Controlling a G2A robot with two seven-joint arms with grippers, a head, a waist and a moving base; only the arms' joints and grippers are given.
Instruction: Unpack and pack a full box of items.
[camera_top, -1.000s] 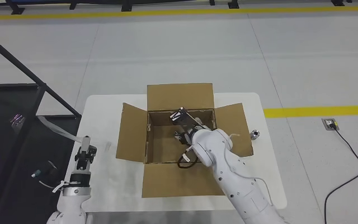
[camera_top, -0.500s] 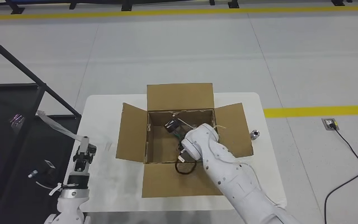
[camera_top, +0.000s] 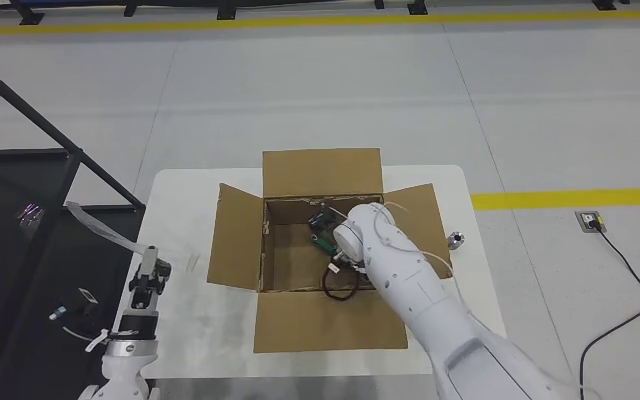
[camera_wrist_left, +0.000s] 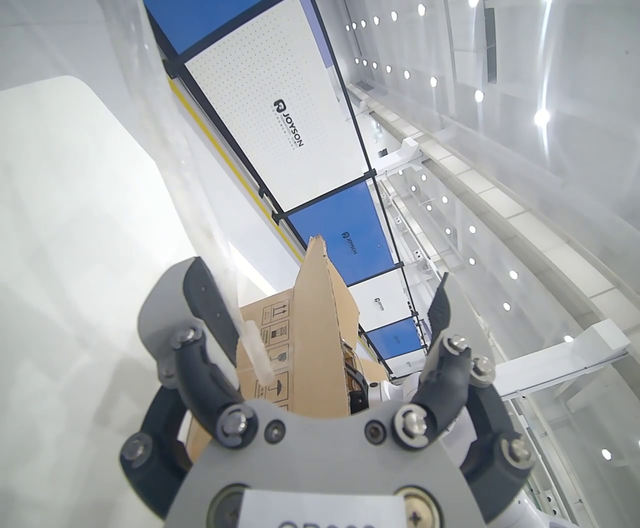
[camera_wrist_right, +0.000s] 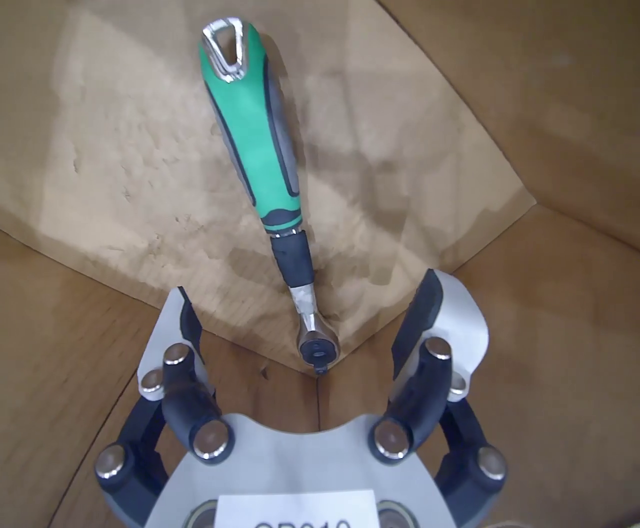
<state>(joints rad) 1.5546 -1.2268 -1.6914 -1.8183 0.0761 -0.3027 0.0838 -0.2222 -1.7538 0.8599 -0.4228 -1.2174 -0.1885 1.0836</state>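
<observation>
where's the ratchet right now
Right wrist view: the green ratchet lies on the box floor, head in a corner, in front of the open right hand.

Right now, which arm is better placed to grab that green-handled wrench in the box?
The right, likely. The right gripper hangs open inside the cardboard box, right over the green-handled wrench. The left gripper, also open, sits outside the box near the table's edge.

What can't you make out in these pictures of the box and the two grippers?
Top view: the right arm covers much of the right gripper, the head end of the ratchet wrench and part of the box floor.
Top view: the small silvery object beside the box is too small to identify.
Left wrist view: the box wall hides its inside, past the left gripper.
</observation>
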